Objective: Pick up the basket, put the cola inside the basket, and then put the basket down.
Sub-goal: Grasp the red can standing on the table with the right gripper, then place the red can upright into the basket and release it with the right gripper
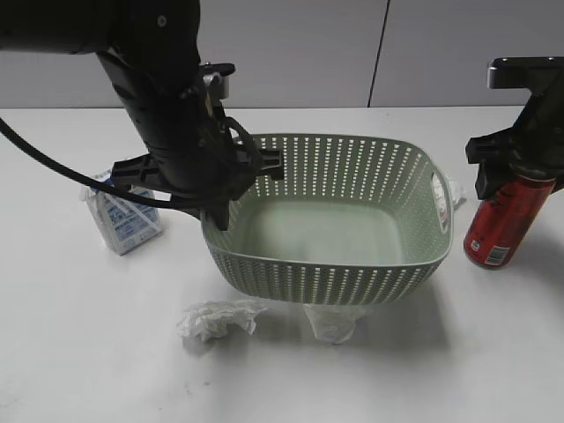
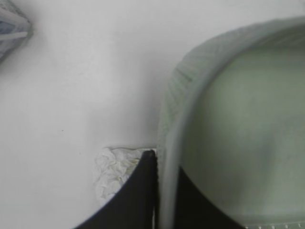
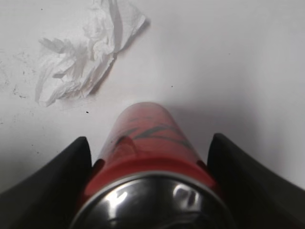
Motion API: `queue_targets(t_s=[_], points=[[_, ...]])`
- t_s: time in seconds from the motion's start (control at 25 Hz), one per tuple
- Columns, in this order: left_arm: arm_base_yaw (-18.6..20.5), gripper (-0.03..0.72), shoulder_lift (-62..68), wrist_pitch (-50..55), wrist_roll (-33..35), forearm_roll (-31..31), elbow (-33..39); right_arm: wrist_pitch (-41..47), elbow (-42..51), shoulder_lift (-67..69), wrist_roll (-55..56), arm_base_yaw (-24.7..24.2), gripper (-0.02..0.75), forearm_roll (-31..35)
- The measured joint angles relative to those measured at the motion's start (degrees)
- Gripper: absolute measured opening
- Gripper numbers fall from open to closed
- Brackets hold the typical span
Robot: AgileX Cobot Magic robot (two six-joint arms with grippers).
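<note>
The pale green basket [image 1: 328, 278] is in the middle of the exterior view, held a little above the table with its shadow under it. My left gripper [image 1: 220, 208] is shut on its left rim; in the left wrist view the gripper [image 2: 166, 162] has one finger outside and one inside the basket wall [image 2: 238, 119]. The red cola can [image 1: 502, 220] is to the right of the basket, tilted. My right gripper [image 1: 520, 172] is closing on its top; in the right wrist view the fingers [image 3: 150, 139] flank the cola [image 3: 143, 119].
A blue-and-white milk carton [image 1: 123, 220] stands left of the basket. Crumpled tissues lie at the front left [image 1: 216, 319], under the basket [image 1: 333, 324] and by its right end [image 1: 456, 189]. One tissue [image 3: 86, 52] lies beyond the can.
</note>
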Motion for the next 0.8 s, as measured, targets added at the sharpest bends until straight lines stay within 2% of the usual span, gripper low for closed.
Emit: queue_targets(t_s=[0.08, 0.56, 0.8], points=[[0.0, 0.000, 0.0, -0.1, 0.0, 0.0, 0.0, 0.1, 0.0, 0.0, 0.4, 0.0, 0.519, 0.1], [0.0, 0.000, 1.1, -1.5, -1.1, 0.0, 0.0, 1.1, -0.1, -2.3, 1.3, 0.0, 0.519, -1.4], [0.0, 0.000, 2.9, -5.1, -1.2, 0.2, 0.1, 7.3, -4.0, -7.2, -1.7, 0.0, 0.519, -1.9]])
